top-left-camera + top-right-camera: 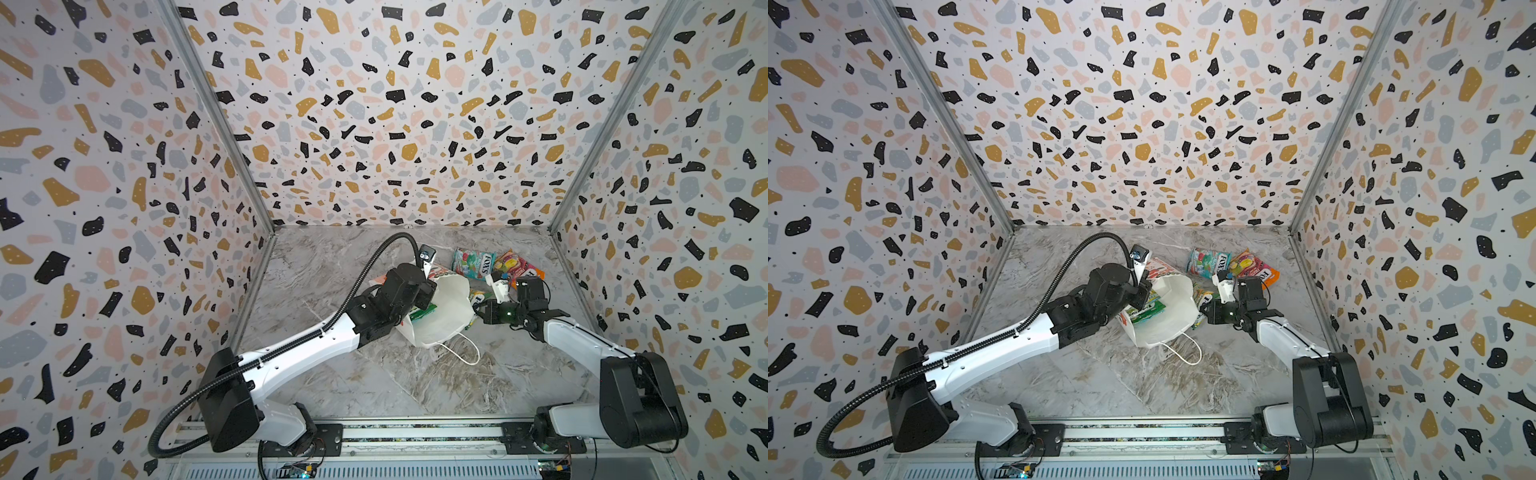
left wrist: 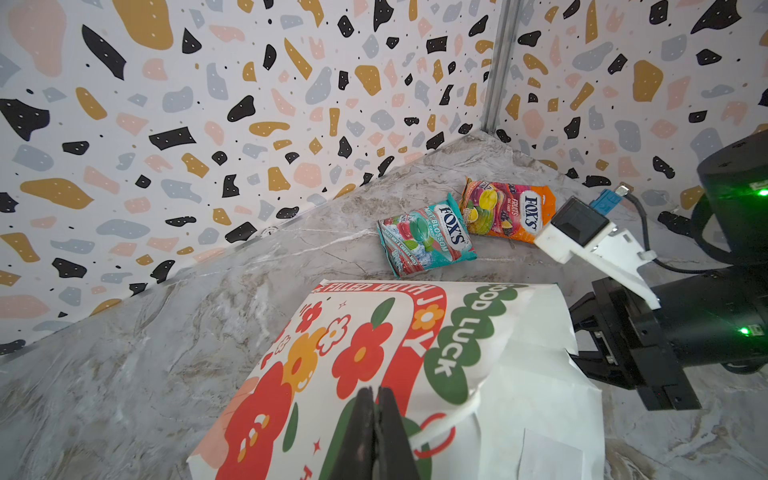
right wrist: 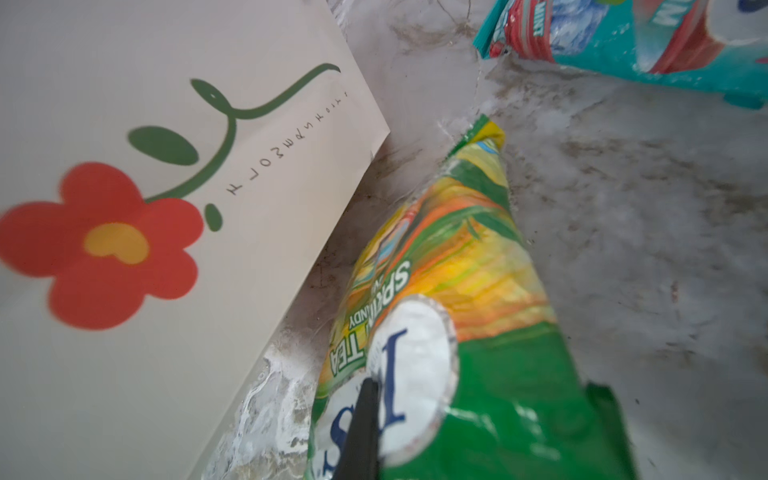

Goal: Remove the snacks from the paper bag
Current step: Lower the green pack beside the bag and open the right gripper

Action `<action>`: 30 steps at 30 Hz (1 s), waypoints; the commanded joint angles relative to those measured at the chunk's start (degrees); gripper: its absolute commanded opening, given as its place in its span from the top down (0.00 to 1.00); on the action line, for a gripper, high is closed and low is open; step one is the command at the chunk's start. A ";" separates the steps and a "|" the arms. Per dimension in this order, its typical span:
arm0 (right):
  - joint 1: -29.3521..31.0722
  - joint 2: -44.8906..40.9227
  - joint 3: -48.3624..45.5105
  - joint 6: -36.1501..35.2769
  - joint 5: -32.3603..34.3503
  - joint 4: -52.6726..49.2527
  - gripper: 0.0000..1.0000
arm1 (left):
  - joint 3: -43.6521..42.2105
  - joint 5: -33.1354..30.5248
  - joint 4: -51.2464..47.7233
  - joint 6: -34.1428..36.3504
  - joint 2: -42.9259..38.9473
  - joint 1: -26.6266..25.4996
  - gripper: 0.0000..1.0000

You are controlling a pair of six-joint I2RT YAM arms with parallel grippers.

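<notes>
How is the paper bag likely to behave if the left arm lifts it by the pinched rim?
The paper bag will probably sag and fold, not lift stiffly: its paper is creased beside the left fingers. It looks thin and light, so it should shift easily. Its mouth gapes with a green packet inside, which might slide out when tilted.

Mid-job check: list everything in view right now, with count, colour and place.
bag: one, white with red flowers, mid-table, mouth open.
teal packet: one, teal-red, on the table beyond the bag.
orange packet: one, orange-pink, beside the teal packet.
packets in bag: green, count unclear.
held packet: one, green-yellow, beside the bag.
table: one, grey marble.
left tool: shut on the bag's rim.
right tool: shut on the held packet.
</notes>
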 commanded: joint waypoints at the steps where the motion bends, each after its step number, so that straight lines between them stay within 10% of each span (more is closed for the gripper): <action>1: -0.67 1.89 3.18 -1.83 0.55 0.40 1.00 | 1.30 -1.78 0.28 0.74 -1.07 0.06 1.00; 11: -0.75 10.94 10.58 -7.42 10.10 -7.17 0.92 | 1.48 -1.22 -0.30 1.40 -1.19 0.08 1.00; 19: -0.75 13.05 13.84 -8.11 14.82 -8.80 0.62 | 1.48 -1.31 -0.48 1.93 -1.18 0.09 1.00; 30: -0.75 0.09 9.82 -2.96 21.63 -8.43 0.46 | 1.54 -0.70 -0.83 2.88 -1.46 0.06 1.00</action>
